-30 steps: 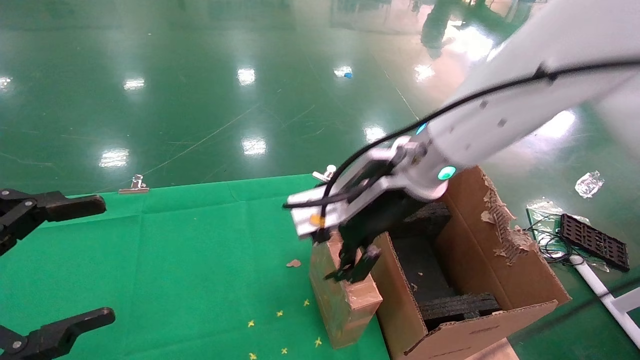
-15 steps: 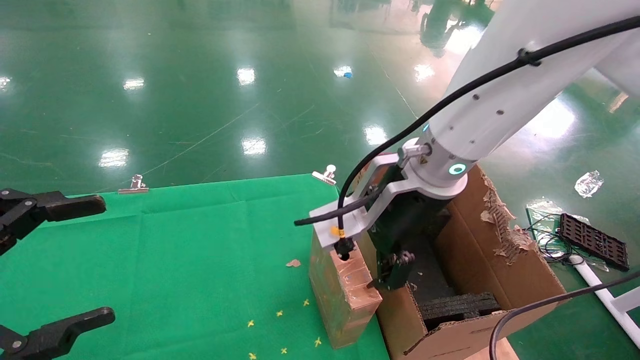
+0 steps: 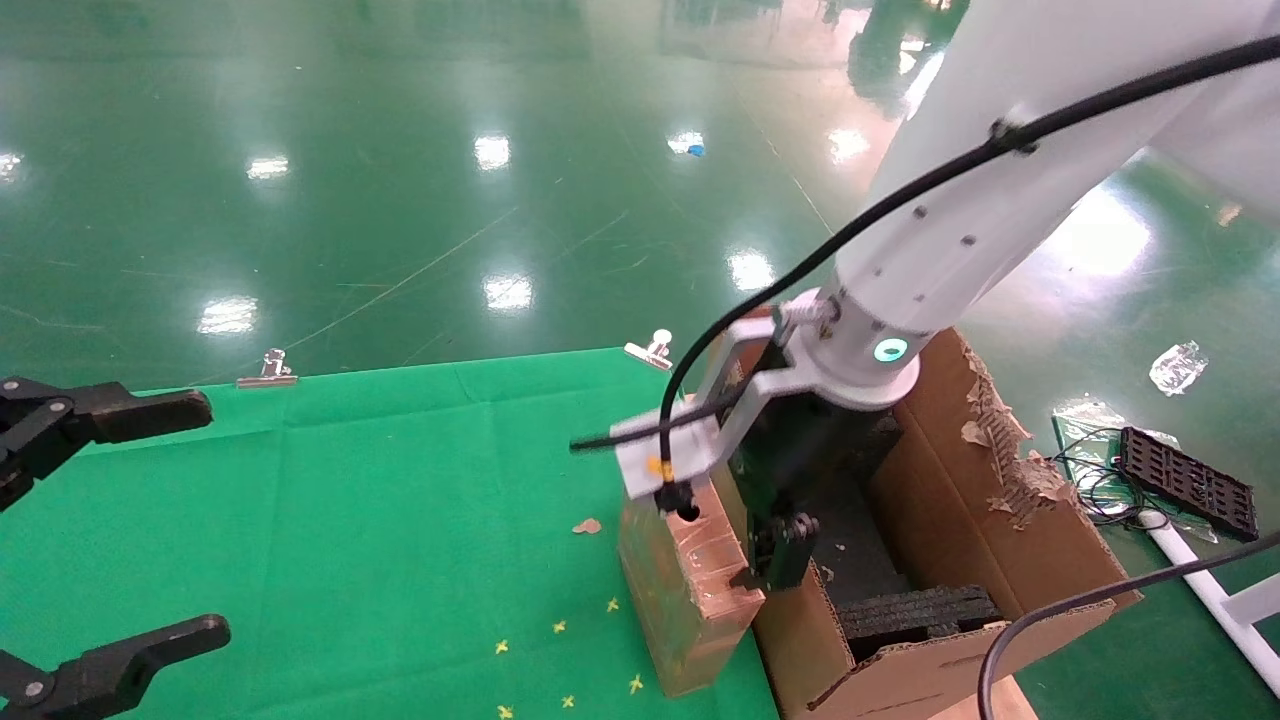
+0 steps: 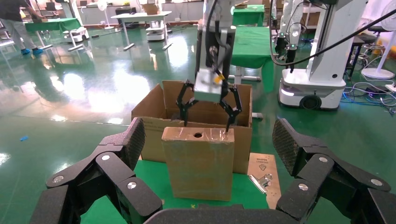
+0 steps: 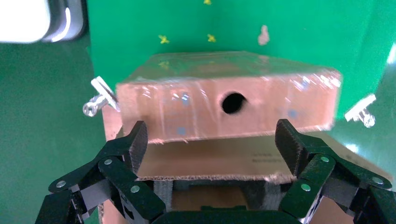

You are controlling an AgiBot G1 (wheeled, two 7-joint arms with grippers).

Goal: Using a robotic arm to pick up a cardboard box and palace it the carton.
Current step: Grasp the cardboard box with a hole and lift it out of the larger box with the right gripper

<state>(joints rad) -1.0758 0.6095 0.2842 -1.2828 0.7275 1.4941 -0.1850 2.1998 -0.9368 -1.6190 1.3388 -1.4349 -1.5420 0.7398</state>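
Green cloth (image 3: 350, 520), right tool (image 3: 775, 560) shifted slightly, cardboard box (image 3: 685, 590) unmoved

Glossy green floor (image 3: 400, 200) w/ bright ceiling-light reflections. Green cloth covers the desk (image 3: 350, 500), clipped at far edge w/ metal binder clips (image 3: 268, 370). Green-draped tables (image 4: 252, 42) and white machines (image 4: 317, 60) stand further back.

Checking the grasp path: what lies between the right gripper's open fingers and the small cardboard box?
Nothing: in the right wrist view, right gripper faces cardboard box across bare air.

cardboard box (image 3: 685, 590) upright, left against carton (image 3: 1010, 560)
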